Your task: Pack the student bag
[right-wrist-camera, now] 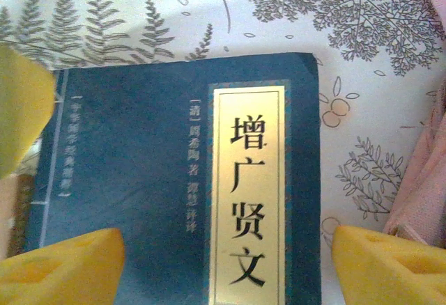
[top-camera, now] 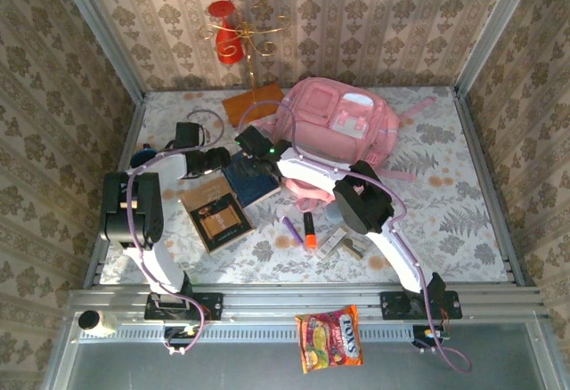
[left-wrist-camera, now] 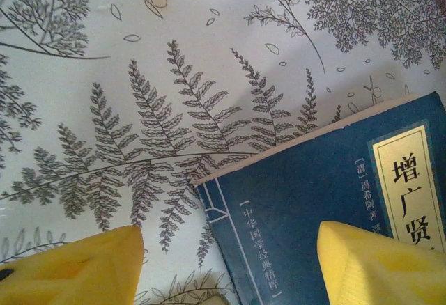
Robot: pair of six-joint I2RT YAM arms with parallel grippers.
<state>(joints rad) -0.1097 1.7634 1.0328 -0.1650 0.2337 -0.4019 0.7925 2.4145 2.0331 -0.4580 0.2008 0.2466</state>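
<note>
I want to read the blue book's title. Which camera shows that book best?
The right wrist view: the blue book lies close and flat-on, its gold title label legible. The left wrist view catches two corners and part of the label; the top view shows it small, far off.

You've got beige damask wallpaper (top-camera: pixel 356 25) on three sides, with metal corner posts (top-camera: pixel 98 29) running up at the back. The table (top-camera: pixel 463 230) wears a pale cloth: grey fern and leaf print, orange spots. Aluminium rail (top-camera: pixel 294 299) along the near edge. Light is bright and even, shadows soft.
</note>
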